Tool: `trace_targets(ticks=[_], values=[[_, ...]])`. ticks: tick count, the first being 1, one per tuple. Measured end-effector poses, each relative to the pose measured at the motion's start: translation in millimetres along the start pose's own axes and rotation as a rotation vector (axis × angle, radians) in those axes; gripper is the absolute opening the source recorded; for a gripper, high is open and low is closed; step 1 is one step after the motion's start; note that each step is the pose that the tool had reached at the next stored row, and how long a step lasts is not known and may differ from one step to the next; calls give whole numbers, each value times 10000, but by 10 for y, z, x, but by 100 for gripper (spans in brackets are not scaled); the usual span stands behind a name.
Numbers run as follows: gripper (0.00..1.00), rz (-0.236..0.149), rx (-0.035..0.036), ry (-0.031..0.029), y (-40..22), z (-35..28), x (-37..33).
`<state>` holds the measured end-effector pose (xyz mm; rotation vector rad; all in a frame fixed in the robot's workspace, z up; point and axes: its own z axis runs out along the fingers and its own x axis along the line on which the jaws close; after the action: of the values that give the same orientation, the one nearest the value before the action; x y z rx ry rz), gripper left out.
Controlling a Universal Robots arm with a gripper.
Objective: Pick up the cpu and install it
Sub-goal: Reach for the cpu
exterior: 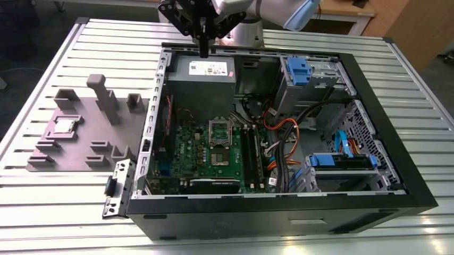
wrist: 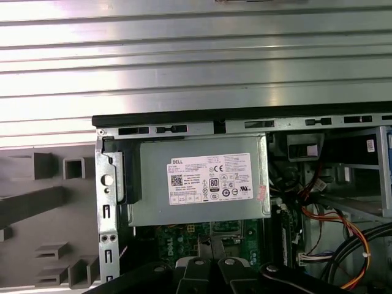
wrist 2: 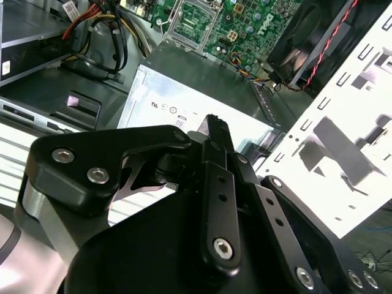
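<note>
We see a table [exterior: 57, 212] of long silver metal slats with dark grooves between them, running from the exterior view's left to its right. Two large things rest directly on it: an open black computer case [exterior: 269, 215] lying on its side across the middle and the exterior view's right, and a grey moulded fixture plate [exterior: 82, 135] just beside it on the exterior view's left. A small metal bracket [exterior: 117, 188] sits at the case's near corner by the plate — loose or attached, we cannot tell.
</note>
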<state>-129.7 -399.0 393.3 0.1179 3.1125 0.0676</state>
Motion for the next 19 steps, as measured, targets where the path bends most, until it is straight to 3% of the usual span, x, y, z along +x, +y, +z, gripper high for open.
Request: trace_targets(ticks=[7,19], values=[[11,1,0,0,-3,-1,45],[11,0,-1,0,-4,-1,63]])
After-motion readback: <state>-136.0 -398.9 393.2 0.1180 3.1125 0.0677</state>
